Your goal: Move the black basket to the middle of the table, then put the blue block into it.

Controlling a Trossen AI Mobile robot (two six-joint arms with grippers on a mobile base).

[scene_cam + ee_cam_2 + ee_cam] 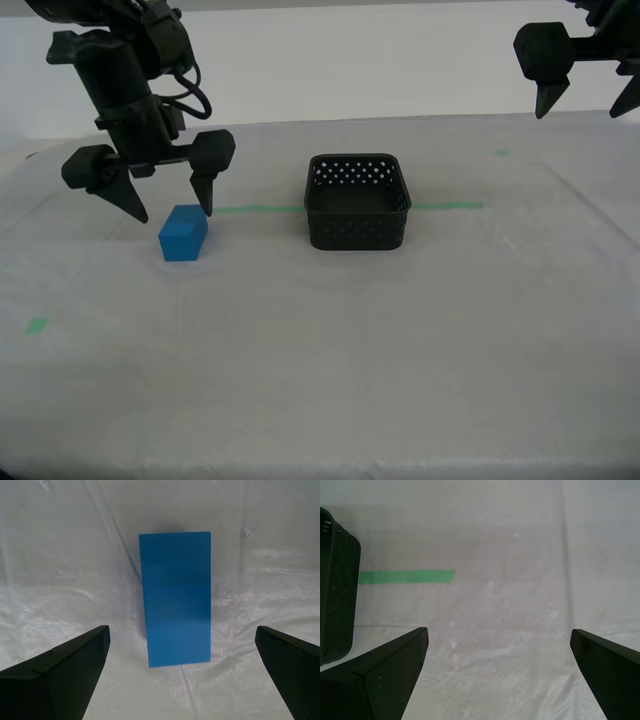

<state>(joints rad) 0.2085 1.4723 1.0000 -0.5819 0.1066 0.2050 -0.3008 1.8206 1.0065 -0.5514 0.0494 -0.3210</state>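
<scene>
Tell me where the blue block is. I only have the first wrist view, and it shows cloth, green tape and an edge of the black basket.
Observer: The blue block lies on the table, apart from the black basket, toward the exterior view's left of it.
Operator: Is either hand near it?
Observer: The second hand is at the block, jaws open. The second wrist view shows the block between its fingers, neither touching it.
Operator: And where is the first hand?
Observer: The first hand hangs high at the exterior view's right, well clear of the basket.
</scene>
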